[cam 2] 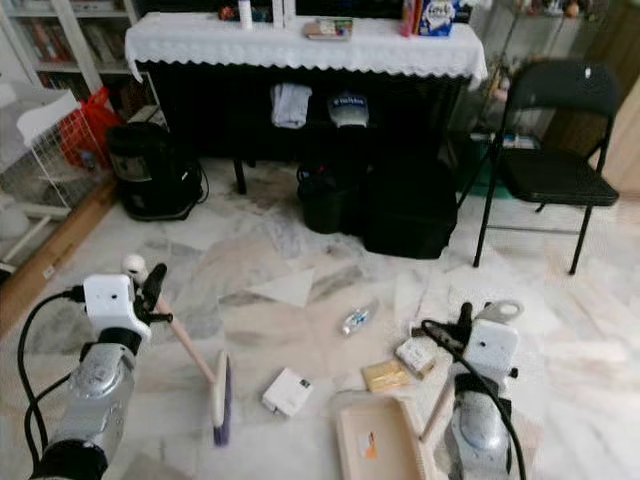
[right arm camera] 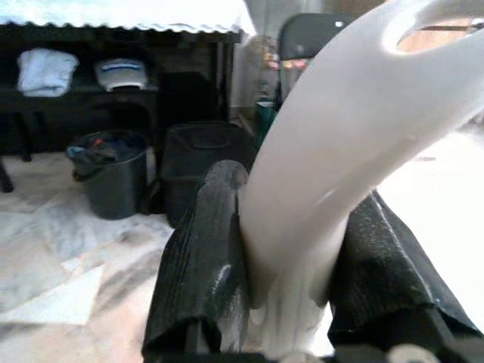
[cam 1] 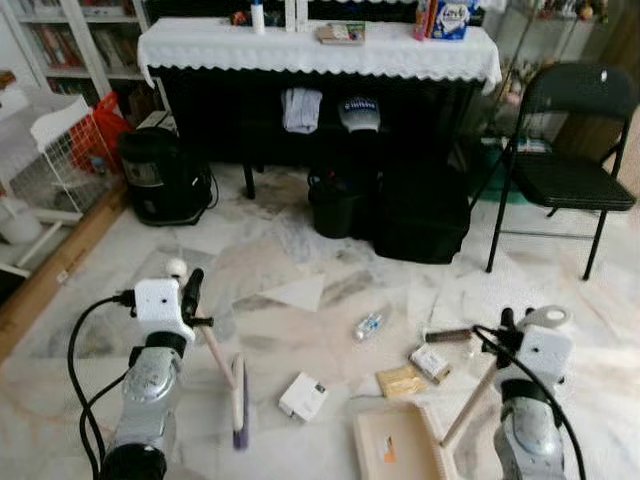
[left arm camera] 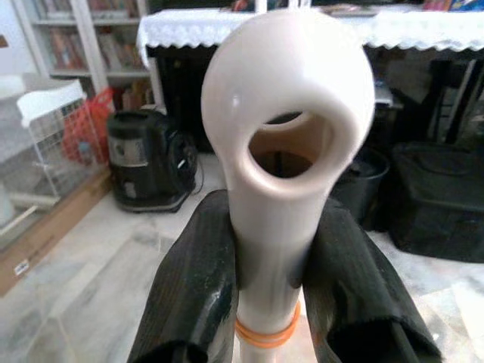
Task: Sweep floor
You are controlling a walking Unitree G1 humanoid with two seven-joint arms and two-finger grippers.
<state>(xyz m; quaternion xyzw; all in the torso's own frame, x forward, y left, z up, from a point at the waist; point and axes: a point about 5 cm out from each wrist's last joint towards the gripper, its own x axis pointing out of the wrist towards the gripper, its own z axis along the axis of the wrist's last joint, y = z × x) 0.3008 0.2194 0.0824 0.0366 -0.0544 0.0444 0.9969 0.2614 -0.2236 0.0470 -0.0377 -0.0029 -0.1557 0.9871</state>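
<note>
My left gripper (left arm camera: pixel 268 295) pinches the broom (cam 1: pixel 238 395) by its handle, brush head down on the floor (cam 1: pixel 300 250) beside a white box (cam 1: pixel 302 396). My right gripper (right arm camera: pixel 291 272) is clamped on the dustpan (cam 1: pixel 395 445) handle, pan resting near a yellow packet (cam 1: pixel 400 381) and bottle (cam 1: pixel 367 325).

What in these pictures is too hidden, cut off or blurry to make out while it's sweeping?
- Dustpan: near end cut off by the bottom edge, eye views.
- Broom bristles: blurred, left eye view.
- Litter labels, like the white box: too small.
- Left tool: broom handle blocks the floor ahead.
- Right tool: dustpan handle does likewise.
</note>
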